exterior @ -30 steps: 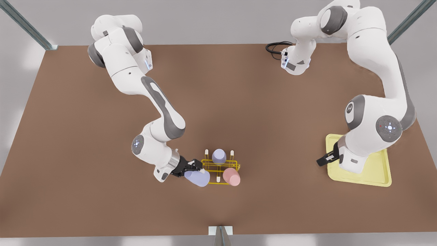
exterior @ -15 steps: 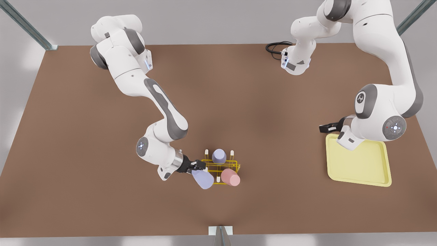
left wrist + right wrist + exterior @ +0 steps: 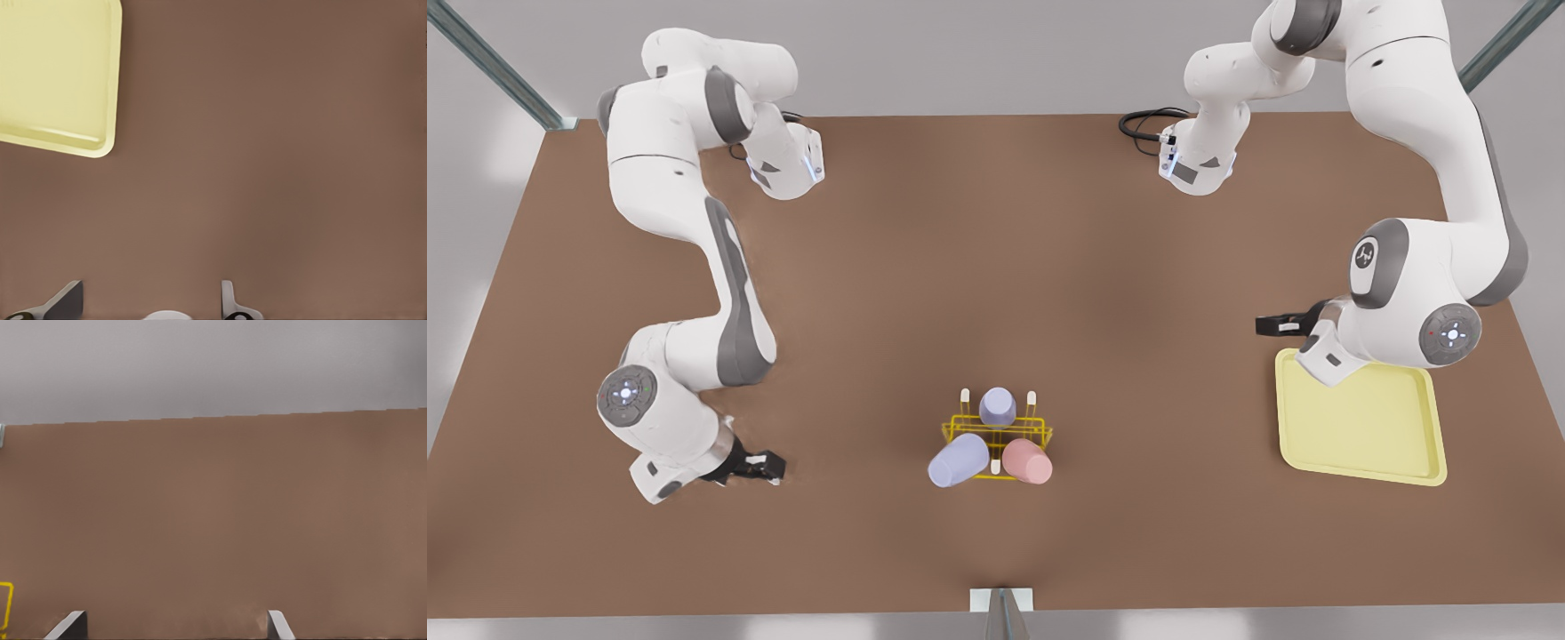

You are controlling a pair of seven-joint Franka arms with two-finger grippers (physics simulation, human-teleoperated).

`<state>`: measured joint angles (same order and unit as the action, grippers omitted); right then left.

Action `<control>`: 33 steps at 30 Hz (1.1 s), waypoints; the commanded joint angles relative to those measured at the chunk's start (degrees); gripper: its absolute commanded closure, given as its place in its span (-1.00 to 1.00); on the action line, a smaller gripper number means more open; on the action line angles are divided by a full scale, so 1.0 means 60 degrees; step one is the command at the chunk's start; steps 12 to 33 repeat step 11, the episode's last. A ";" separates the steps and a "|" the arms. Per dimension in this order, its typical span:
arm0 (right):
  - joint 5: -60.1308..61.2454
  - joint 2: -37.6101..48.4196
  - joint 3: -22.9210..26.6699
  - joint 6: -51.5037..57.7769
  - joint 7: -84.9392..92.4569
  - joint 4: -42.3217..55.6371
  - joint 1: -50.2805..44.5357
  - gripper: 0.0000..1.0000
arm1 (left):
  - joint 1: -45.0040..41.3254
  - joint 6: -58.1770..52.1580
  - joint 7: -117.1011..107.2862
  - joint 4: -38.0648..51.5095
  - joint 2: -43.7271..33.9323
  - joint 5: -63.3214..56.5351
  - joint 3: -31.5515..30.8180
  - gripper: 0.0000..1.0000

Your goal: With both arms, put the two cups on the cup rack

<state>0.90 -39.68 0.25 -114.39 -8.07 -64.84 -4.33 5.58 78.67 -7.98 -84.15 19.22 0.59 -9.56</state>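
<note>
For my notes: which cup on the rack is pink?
The pink cup, at the rack's near corner on the front view's right; the other two are lavender.

Counter (image 3: 1049, 267): matt brown, smooth. Cup rack (image 3: 996, 436): thin glossy yellow wire. Lavender cup (image 3: 958, 461) and salmon cup (image 3: 1027, 461): smooth, matt plastic look. Tray (image 3: 1360, 427): pale yellow, soft sheen.

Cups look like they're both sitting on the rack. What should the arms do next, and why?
Probably just pull the right gripper up and away, then stop. The lavender cup and the pink cup beside it both sit on the rack with nothing holding them. Both grippers are open and empty, and the left gripper waits by the tray.
</note>
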 commanded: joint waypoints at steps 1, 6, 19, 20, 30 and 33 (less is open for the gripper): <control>-0.0457 0.0388 0.0120 0.1956 0.3058 -0.0047 0.0809 -1.00 | -0.0007 -0.0045 0.0994 0.0007 -0.0010 0.0020 -0.0003 -1.00; -0.0442 0.3258 0.0135 0.3670 0.3630 -0.1686 0.1088 -1.00 | -0.0007 -0.0045 0.0994 0.0036 0.0004 0.0005 -0.0003 -1.00; -0.0296 0.5442 0.0106 0.4446 0.3029 -0.3270 0.1059 -1.00 | -0.0036 -0.0074 0.0994 0.0036 -0.0010 0.0005 -0.0018 -1.00; -0.0296 0.5442 0.0106 0.4446 0.3029 -0.3270 0.1059 -1.00 | -0.0036 -0.0074 0.0994 0.0036 -0.0010 0.0005 -0.0018 -1.00; -0.0296 0.5442 0.0106 0.4446 0.3029 -0.3270 0.1059 -1.00 | -0.0036 -0.0074 0.0994 0.0036 -0.0010 0.0005 -0.0018 -1.00; -0.0296 0.5442 0.0106 0.4446 0.3029 -0.3270 0.1059 -1.00 | -0.0036 -0.0074 0.0994 0.0036 -0.0010 0.0005 -0.0018 -1.00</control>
